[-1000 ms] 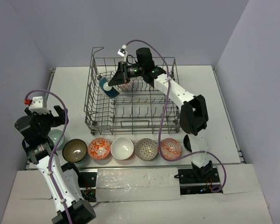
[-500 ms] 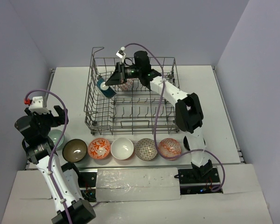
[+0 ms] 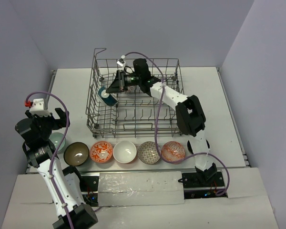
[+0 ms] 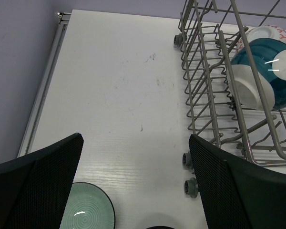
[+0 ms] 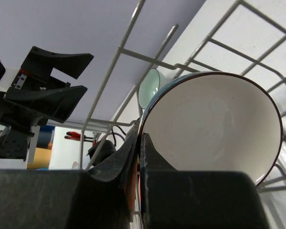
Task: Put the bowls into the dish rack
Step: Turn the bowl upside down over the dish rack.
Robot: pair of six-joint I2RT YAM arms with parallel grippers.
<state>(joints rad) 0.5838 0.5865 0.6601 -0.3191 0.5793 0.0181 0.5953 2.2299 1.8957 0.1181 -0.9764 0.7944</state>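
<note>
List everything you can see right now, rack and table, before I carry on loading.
dish rack: one, grey wire, middle of the table
teal bowl: one, teal outside, white inside, back left of the rack
white bowl with red marks: one, in the rack next to the teal bowl
row in front of the rack, left to right, one each: pale green bowl, brown bowl, orange-patterned bowl, plain white bowl, grey-patterned bowl, red-patterned bowl
black bowl: one, right end of the row, mostly hidden by the right arm
table: one, white
left pincer: open, above the pale green bowl
right pincer: shut on the teal bowl's rim
</note>
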